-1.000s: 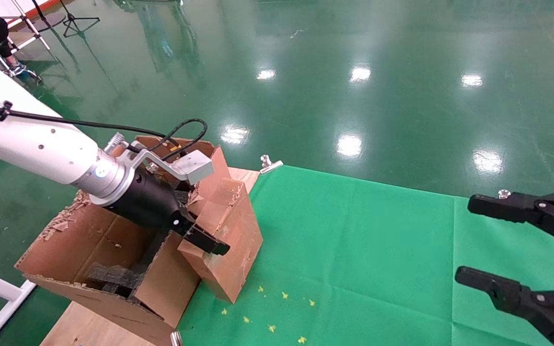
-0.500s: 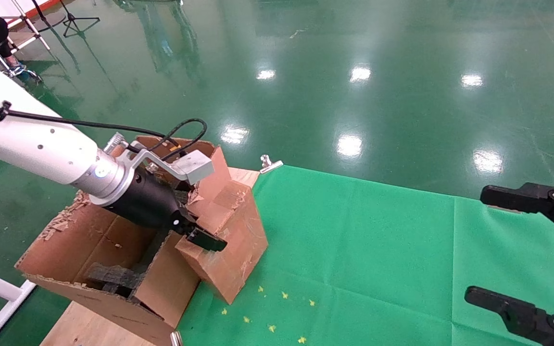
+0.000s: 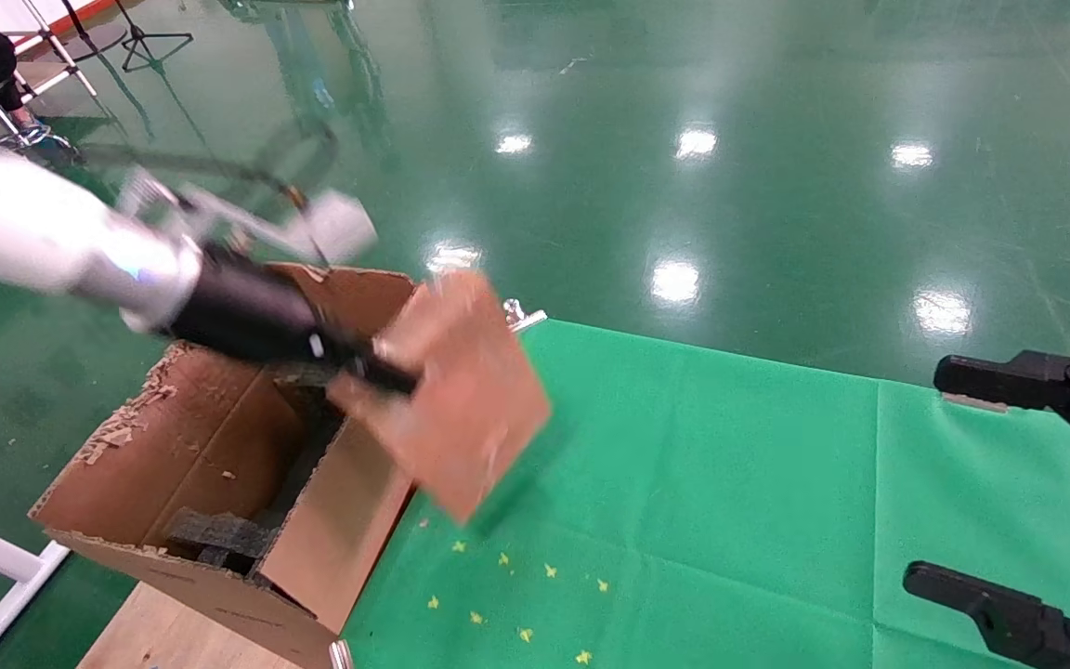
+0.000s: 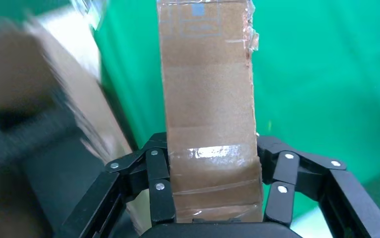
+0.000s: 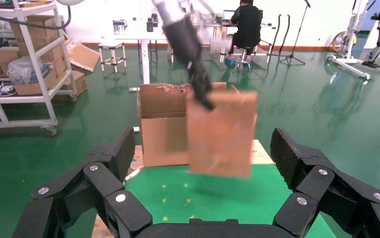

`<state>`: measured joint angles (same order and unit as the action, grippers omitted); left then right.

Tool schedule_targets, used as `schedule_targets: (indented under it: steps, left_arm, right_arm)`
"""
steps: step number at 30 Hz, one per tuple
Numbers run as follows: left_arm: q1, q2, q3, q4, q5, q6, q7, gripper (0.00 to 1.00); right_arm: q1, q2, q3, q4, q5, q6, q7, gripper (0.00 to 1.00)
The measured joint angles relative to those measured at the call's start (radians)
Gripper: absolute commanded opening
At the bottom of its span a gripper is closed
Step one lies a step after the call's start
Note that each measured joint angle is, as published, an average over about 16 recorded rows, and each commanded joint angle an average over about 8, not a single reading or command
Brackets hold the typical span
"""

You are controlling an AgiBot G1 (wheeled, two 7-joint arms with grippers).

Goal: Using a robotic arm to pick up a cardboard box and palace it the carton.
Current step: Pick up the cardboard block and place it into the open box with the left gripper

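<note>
Left pincer clamps the cardboard box above the cloth, beside the carton.

Support surface: wooden table top, bare at its near left corner, otherwise covered by a green cloth. Metal clips hold the cloth at the far edge and the near edge. On the table's left end: the carton, open. On the cloth beside it: small yellow star marks.

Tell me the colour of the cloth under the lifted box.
Bright green cloth, best in the head view.
</note>
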<state>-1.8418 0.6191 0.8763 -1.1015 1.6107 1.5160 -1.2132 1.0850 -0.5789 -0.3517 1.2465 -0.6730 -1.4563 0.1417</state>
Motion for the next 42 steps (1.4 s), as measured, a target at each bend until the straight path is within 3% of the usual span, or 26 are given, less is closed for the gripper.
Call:
schedule_targets:
  steps: [8, 18, 27, 42]
  left_arm:
    - [-0.140, -0.073, -0.076, 0.092, 0.004, -0.037, 0.055, 0.00]
    - [-0.244, -0.145, -0.071, 0.231, 0.158, -0.068, 0.130, 0.00]
    - [-0.199, -0.167, -0.023, 0.368, 0.259, -0.114, 0.190, 0.00]
    - [-0.066, -0.122, 0.021, 0.585, 0.285, -0.233, 0.321, 0.00]
  right_arm:
    - [0.000, 0.000, 0.000, 0.000, 0.000, 0.000, 0.000, 1.00]
    - [0.000, 0.000, 0.000, 0.000, 0.000, 0.000, 0.000, 1.00]
    - [0.000, 0.000, 0.000, 0.000, 0.000, 0.000, 0.000, 1.00]
    - [0.000, 0.000, 0.000, 0.000, 0.000, 0.000, 0.000, 1.00]
